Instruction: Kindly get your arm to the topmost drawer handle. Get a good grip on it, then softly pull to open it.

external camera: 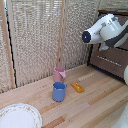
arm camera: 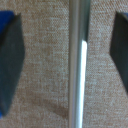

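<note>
Reach step complete: my pincer (arm camera: 70,62) is spread, the topmost drawer handle (arm camera: 78,65) lying between its fingers (arm camera: 11,60), untouched; next I must press them together on it, then pull softly

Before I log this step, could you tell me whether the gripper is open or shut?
Open: in the wrist view the gripper fingers stand wide apart.

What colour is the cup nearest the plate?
Blue cup, clearest in the exterior view.
</note>
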Robot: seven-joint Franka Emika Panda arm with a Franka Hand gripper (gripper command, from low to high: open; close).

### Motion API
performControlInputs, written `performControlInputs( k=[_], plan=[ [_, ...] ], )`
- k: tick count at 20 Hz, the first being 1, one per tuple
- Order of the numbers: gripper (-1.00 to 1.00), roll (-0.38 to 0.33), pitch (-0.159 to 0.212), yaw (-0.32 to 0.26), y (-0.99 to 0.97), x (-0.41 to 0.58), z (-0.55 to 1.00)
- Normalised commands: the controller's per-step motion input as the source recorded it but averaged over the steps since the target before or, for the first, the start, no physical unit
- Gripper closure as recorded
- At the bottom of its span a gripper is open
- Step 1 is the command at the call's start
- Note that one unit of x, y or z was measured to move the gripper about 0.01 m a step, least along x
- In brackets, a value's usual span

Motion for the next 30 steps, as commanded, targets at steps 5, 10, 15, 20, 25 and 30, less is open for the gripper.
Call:
performControlInputs(
  k=[5, 10, 15, 20, 25, 30],
  plan=[
    [1.00, 0.041, -0.011, 0.110, -0.60, -0.073, 0.28],
    [1.00, 0.119, -0.013, 0.081, -0.19, 0.002, 0.18],
    [1.00, 0.021, -0.015, -0.004, 0.36, 0.067, -0.13],
    [1.00, 0.049, -0.046, 0.020, 0.93, 0.197, -0.33],
    [1.00, 0.025, -0.071, 0.014, 0.95, 0.197, -0.40],
    [1.00, 0.029, -0.064, 0.009, 0.94, 0.225, -0.38]
  ],
)
